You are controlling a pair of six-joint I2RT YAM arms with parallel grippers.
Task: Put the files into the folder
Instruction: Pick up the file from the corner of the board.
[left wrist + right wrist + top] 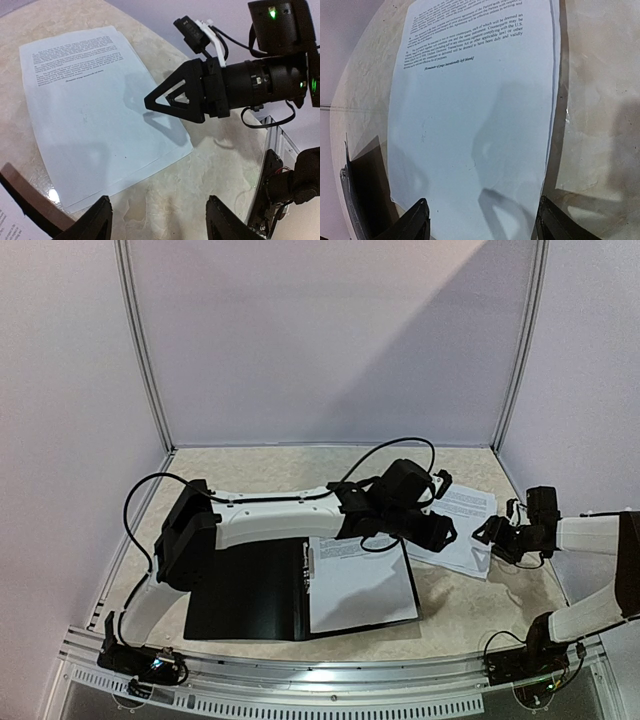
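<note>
Both spread and empty: left pincer (444, 533) and right pincer (492, 534) crowd the files (468, 523) beside the folder (245, 590).
Top view: folder open, one sheet (360, 585) inside; files on the surface (470, 612) to its right. Left wrist: pincers close together, so they may collide. Right wrist: thin flat paper could slip or crumple when pinched.

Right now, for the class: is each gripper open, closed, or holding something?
Left gripper: open, holding nothing.
Right gripper: open over the files, holding nothing.

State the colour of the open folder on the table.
Black: the large flat hinged folder shows best in the top external view.
</note>
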